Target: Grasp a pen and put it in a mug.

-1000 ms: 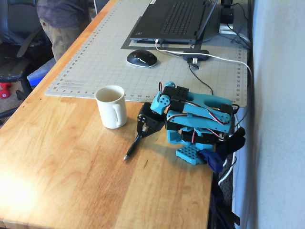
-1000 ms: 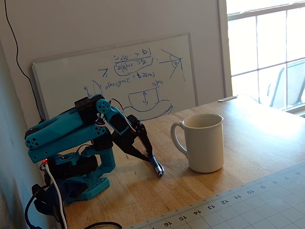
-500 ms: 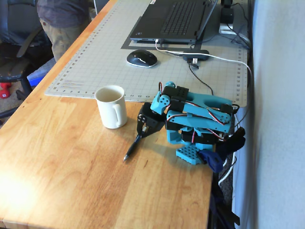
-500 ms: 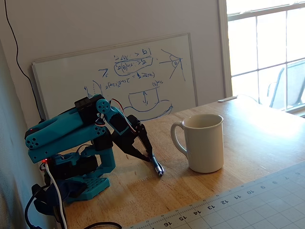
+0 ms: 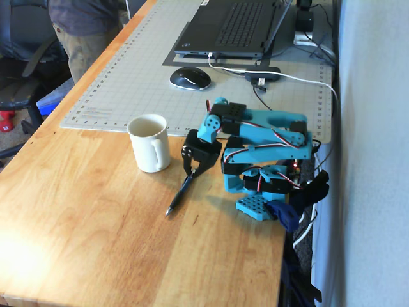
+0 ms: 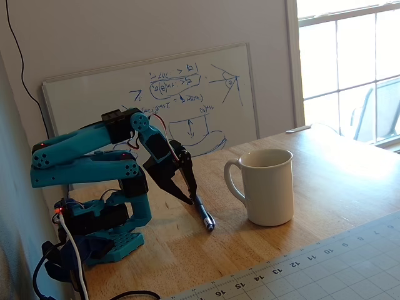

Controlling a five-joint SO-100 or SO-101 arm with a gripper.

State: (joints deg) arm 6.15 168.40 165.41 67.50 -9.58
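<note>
We see the pen (image 5: 179,195) lying flat on the desk (image 5: 83,217), one end under the tool (image 5: 191,171), the other pointing away from the arm. The tool's jaws stand apart, straddling that end, likely so they can close across the barrel. The mug (image 5: 149,142) stands upright just beside, mouth open, handle toward the arm, a short carry away.

Arm folded low over its base, wrist pitched down toward six o'clock, the hand (image 5: 189,174) (image 6: 191,199) at the surface, fingers narrowly parted.
</note>
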